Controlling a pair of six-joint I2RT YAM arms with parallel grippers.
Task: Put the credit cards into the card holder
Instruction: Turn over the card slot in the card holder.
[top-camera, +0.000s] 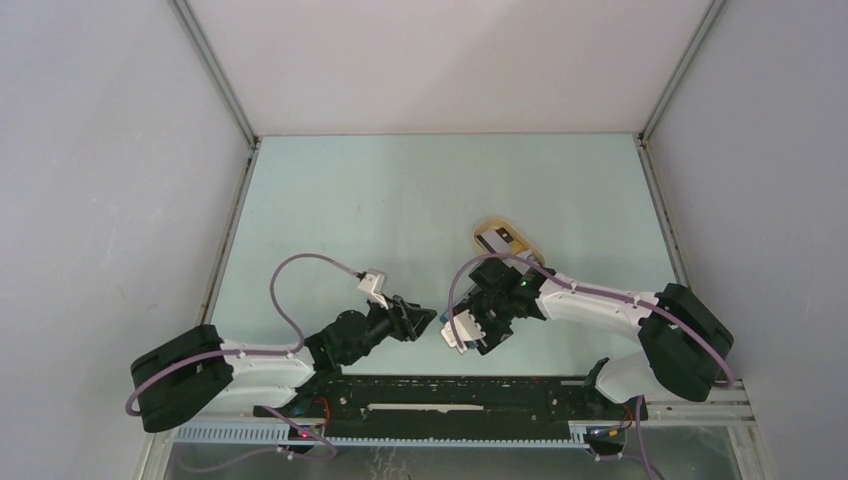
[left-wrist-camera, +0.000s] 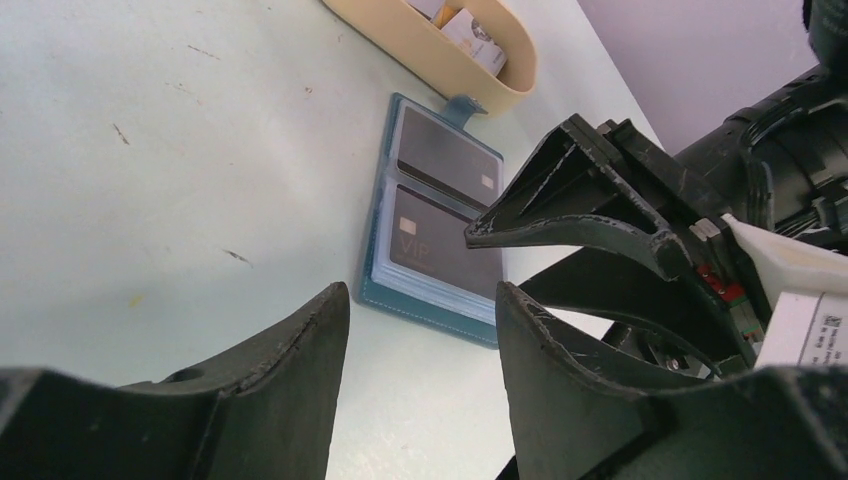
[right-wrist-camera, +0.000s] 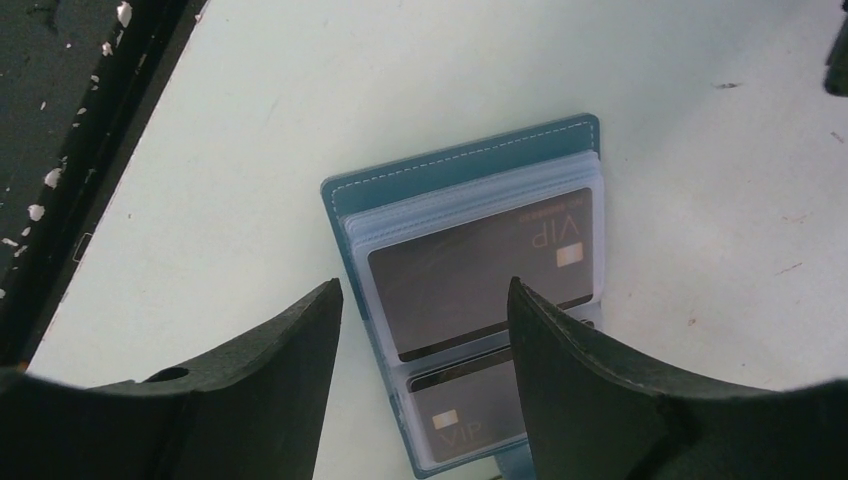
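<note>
While the card holder (right-wrist-camera: 455, 185) lies open on the table (right-wrist-camera: 300, 90) just beside the tray (left-wrist-camera: 440, 70), two dark cards (right-wrist-camera: 480, 270) sit in its pockets; the right gripper (right-wrist-camera: 422, 285) hangs spread and empty over it, the left gripper (left-wrist-camera: 422, 290) likewise near it

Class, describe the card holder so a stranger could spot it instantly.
On the pale green table, find the beige oval tray. Beside it lies the card holder, open: teal-blue with white stitching, showing two dark VIP cards in clear sleeves.
</note>
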